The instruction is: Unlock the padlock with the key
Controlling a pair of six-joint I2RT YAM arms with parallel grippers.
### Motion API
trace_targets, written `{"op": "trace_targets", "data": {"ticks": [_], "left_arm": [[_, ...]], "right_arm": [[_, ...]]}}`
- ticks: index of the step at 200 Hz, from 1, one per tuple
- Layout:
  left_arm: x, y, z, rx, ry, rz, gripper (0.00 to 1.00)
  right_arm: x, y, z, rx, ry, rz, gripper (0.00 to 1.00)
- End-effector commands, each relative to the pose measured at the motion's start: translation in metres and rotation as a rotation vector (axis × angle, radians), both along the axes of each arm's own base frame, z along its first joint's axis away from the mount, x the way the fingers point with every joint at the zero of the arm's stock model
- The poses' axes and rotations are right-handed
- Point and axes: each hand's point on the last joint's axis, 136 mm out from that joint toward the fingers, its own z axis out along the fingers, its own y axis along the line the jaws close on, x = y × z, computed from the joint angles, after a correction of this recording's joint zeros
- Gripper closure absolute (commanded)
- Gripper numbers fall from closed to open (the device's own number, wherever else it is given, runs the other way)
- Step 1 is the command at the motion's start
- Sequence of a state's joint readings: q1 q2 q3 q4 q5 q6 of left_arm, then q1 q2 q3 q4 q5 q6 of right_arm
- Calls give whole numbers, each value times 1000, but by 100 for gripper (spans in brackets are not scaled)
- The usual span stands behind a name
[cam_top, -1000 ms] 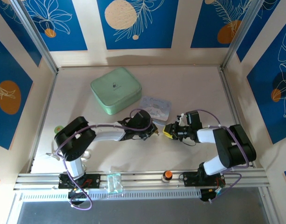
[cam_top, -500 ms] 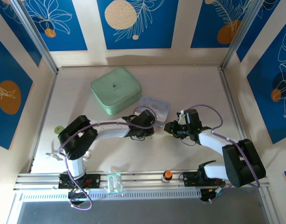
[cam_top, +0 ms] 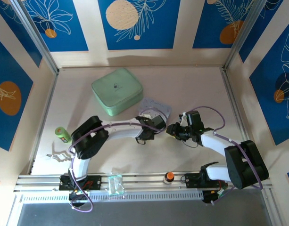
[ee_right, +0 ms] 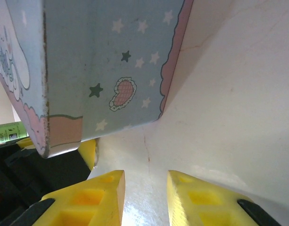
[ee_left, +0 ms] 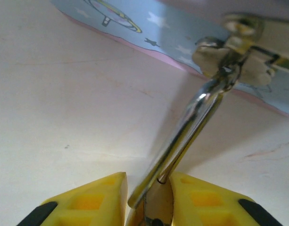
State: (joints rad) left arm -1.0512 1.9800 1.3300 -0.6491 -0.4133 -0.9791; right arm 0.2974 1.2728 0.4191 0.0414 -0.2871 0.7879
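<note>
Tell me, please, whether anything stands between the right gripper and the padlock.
Yes, partly. The left gripper has its fingers either side of the padlock, and seen from the right gripper the near corner of the blue tin covers that spot.

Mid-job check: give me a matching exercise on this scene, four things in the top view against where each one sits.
Things:
1. mint green tin
2. pale blue tin
3. orange-topped knob
4. small green tube

Places:
A. on the near rail
B. by the left edge of the table
C. far half, left of centre
D. mid-table, just right of the mint tin

Pairs: 1-C, 2-D, 3-A, 4-B
</note>
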Motion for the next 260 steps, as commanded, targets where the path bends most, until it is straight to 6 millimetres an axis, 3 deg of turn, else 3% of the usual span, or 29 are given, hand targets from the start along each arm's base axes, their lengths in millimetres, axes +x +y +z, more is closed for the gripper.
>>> {"op": "trace_targets", "data": {"ticks": [1, 76, 103, 148, 162, 179, 191, 203, 223, 239, 260], "left_arm": [[-3, 23, 3, 224, -31, -38, 71], [-16, -6, 28, 185, -99, -101, 62], [-20, -19, 18, 181, -78, -136, 62], [-31, -29, 22, 165, -65, -161, 62], [-33, -31, 28, 117, -61, -148, 62], [-27, -26, 49, 61, -121, -132, 62], [-20, -19, 69, 18, -167, -121, 52], [-14, -14, 87, -45, -198, -130, 32], [-9, -11, 109, -182, -233, -166, 2], [-6, -12, 122, -330, -253, -177, 1], [-3, -3, 124, -477, -257, -154, 0]], "right_arm": [[3, 1, 4, -10, -10, 13, 71], [1, -2, -4, -23, -3, 2, 71], [0, -1, -5, -20, 0, 3, 71], [-3, -4, -6, -25, -1, 2, 71], [-4, -1, -2, -9, -11, 14, 71], [-7, 9, 10, 0, -68, 51, 67], [-10, 17, 20, 10, -106, 76, 47], [-14, 23, 28, 14, -131, 86, 35], [-21, 35, 39, -2, -183, 123, 34], [-26, 45, 43, -32, -214, 141, 35], [-26, 60, 44, -63, -235, 171, 36]]}}
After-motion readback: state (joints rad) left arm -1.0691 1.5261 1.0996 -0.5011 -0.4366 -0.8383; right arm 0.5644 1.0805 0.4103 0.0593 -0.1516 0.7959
